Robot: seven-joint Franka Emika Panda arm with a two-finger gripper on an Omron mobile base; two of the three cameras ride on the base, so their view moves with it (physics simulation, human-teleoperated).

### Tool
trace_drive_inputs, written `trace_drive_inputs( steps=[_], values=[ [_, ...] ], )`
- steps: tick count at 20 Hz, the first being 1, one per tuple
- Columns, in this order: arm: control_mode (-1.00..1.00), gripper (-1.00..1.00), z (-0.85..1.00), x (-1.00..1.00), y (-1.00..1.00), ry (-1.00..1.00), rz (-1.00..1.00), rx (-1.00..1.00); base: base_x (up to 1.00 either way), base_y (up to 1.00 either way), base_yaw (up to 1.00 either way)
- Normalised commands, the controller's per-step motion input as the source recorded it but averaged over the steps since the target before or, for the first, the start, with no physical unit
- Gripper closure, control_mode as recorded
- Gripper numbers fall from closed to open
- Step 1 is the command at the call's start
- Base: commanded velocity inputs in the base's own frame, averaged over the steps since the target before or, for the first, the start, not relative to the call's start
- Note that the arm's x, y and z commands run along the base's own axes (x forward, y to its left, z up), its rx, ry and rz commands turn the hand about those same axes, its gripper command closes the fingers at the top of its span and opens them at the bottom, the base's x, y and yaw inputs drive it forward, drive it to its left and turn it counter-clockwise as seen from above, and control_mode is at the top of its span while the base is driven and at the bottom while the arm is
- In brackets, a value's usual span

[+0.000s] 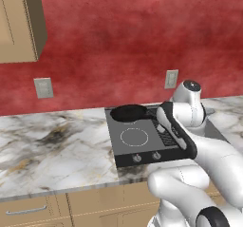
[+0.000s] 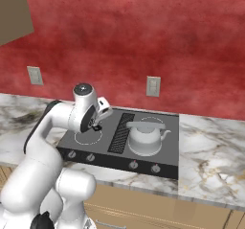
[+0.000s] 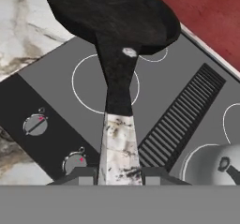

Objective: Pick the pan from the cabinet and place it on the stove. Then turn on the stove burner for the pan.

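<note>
Gripper (image 3: 119, 174): in the hand view we find both fingertips (image 3: 82, 175) pressed against the silver tip of the pan handle, one on each side; clamped on the pan.
Pan (image 3: 117, 17): black, round; in the hand view its bowl covers the far-left ring of the stove and its handle runs back over the near-left ring to the gripper. In the left base view we see it (image 1: 128, 112) at the rear left corner of the stove. We cannot tell whether the bowl touches the glass or is held just above it.
Stove (image 2: 103, 127): dark grey cooktop set in the marble counter (image 1: 52, 145), black vent grille (image 2: 122, 132) down the centre, knobs (image 2: 134, 165) in a row along the front edge.
Burner (image 1: 134, 137): near-left ring, bare apart from the handle crossing above it.
Pot (image 2: 145, 137): silvery-white, lidded, on the right half of the stove, well apart from the pan.
Cabinet (image 1: 19, 22): tan, upper left on the wall; its door is shut.
Wall (image 2: 143, 41): red, with pale outlets (image 2: 153, 86) above the counter.
</note>
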Motion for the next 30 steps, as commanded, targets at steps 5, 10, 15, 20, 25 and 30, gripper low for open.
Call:
trace_drive_inputs(
  steps=[5, 10, 15, 20, 25, 30],
  values=[
    [-1.0, 1.0, -0.23, 0.44, 0.0, 0.0, 0.0, 0.0, 0.0, 0.0, 0.0],
    [-1.0, 1.0, -0.24, 0.15, -0.15, 0.0, 0.0, 0.0, 0.0, 0.0, 0.0],
    [-1.0, 1.0, -0.28, 0.19, -0.12, 0.02, 0.0, 0.0, 0.0, 0.0, 0.0],
    [-1.0, 1.0, -0.31, 0.27, -0.03, 0.01, 0.0, 0.0, 0.0, 0.0, 0.0],
    [-1.0, 1.0, -0.32, 0.34, -0.01, 0.01, -0.01, 0.0, 0.0, 0.0, 0.0],
    [-1.0, 1.0, -0.3, 0.36, 0.0, 0.01, -0.03, 0.0, 0.0, 0.0, 0.0]
  ],
)
